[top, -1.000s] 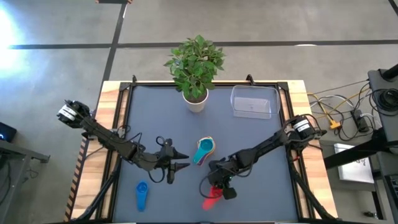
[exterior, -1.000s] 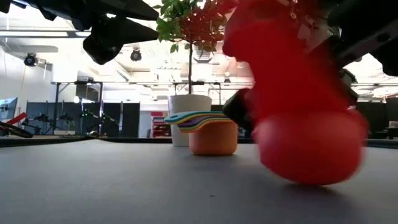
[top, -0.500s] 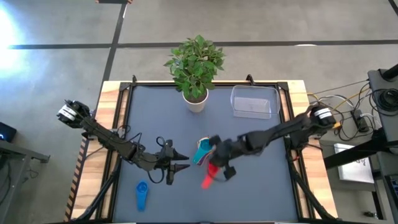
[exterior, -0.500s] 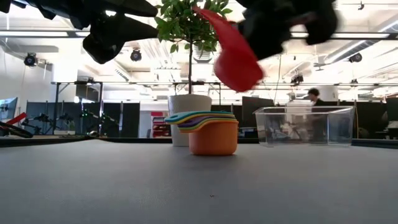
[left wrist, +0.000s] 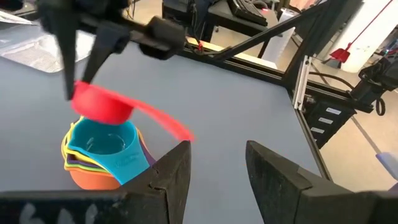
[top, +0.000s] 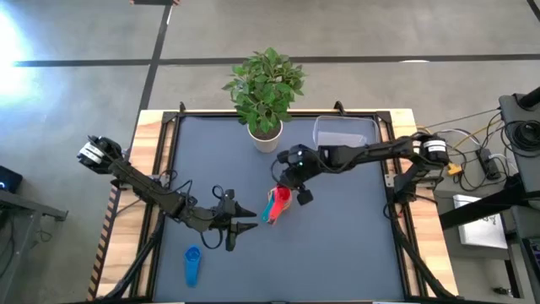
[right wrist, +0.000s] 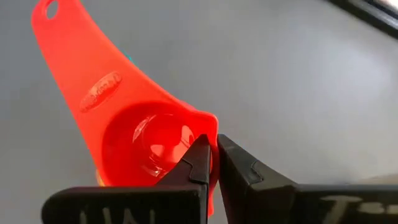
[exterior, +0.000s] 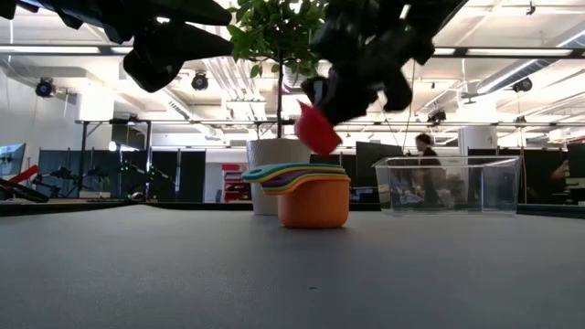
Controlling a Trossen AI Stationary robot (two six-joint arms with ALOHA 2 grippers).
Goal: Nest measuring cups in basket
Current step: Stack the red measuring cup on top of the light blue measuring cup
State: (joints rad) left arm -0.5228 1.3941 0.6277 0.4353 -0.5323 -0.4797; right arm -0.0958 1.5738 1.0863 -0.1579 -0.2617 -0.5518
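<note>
A: High view: right gripper above the stack of cups at mid-table, fingers pinched on the rim of the red cup. Step in hand, by judgement: adding the red cup to the stack.

B: Basket at the far right of the table, beside the plant pot, apparently with nothing in it. Stack outside the basket, so the task likely well short of complete.

A: Confirmed. Light blue cup uppermost in the stack, orange at the bottom. Dark blue cup alone near the front left edge, not yet collected.

B: Left gripper?

A: Parked just left of the stack, fingers spread, holding nothing.

B: Requirement for the next move?

A: Judgement only: lower the red cup with its bowl centred over the light blue one, then release. Risk: the grip on one rim edge leaves the cup free to tilt.

B: Differences between views?

A: Right wrist view: fingers pressed on the cup rim, bowl facing up, handle pointing away; stack not visible. Left wrist view: red cup clear of the stack, a gap below it, handle out to the right. Low view: height of the cup over the stack, and the basket's clear walls; no dark blue cup.
</note>
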